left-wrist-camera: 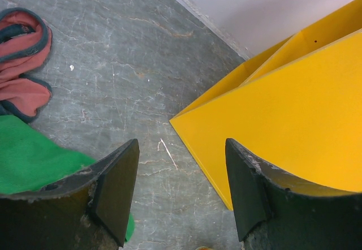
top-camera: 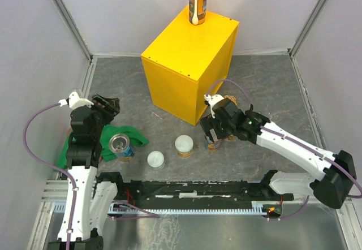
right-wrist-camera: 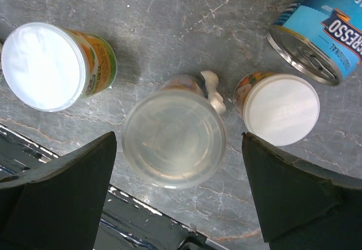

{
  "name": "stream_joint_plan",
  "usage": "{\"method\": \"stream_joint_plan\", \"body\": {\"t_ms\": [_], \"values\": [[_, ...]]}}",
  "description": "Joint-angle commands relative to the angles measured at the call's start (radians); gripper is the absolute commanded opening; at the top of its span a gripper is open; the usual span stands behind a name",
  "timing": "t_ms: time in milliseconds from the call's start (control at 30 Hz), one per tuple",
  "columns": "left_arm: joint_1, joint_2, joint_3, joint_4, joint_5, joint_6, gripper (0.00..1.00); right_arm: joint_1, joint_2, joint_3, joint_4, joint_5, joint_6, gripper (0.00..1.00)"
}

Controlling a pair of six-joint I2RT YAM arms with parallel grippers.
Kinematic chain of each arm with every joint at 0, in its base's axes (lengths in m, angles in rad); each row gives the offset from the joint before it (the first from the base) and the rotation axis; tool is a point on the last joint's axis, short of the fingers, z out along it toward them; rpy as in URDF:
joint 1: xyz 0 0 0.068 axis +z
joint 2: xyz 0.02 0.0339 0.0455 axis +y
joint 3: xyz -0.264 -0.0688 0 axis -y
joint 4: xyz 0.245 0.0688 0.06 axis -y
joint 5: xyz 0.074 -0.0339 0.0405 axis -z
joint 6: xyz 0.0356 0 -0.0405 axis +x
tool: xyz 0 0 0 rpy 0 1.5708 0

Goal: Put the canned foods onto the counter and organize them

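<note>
While my right fingers [right-wrist-camera: 68,188] stand spread wide and open, one on each side of a tall can with a cloudy lid [right-wrist-camera: 174,137] and touching it nowhere, that can stands upright on the grey tabletop [top-camera: 271,91], toward the near edge, just right of centre. Short white-lidded can [right-wrist-camera: 42,66] to one side of it, apart. A second short white-lidded can [right-wrist-camera: 277,108] just beside it on the other side. Blue-labelled can [right-wrist-camera: 322,29], silver ring-pull top, near that one. Yellow counter [top-camera: 186,63] stands mid-tabletop toward the far edge; one tall orange-labelled can [top-camera: 198,2] upright on its top, at the far corner. My left fingers [left-wrist-camera: 116,188] are parted, nothing between them, hanging over the tabletop near the left edge and looking at the counter's lower corner. Green cloth [top-camera: 133,134] lies by the left edge; another blue-labelled can [top-camera: 120,145] rests on it, open silver top up. Red cloth with dark trim [left-wrist-camera: 22,63] beyond the green one. Third short white-lidded can [top-camera: 155,159] close to the near edge, left of centre.
</note>
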Motion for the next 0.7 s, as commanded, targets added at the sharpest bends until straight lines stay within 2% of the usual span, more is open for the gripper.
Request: {"method": "stream_joint_plan", "body": {"t_ms": [0,367,667], "values": [[-0.003,-0.013,0.007,0.018,-0.001,0.012,0.69,0.006,-0.087,-0.055,0.077,0.040,0.006,0.99],[-0.004,-0.019,-0.008,0.021,0.011,0.001,0.69,0.018,-0.199,-0.229,0.280,0.014,0.018,0.99],[-0.003,-0.020,-0.023,0.028,0.022,-0.011,0.69,0.023,-0.229,-0.340,0.433,0.075,0.008,1.00]]}}
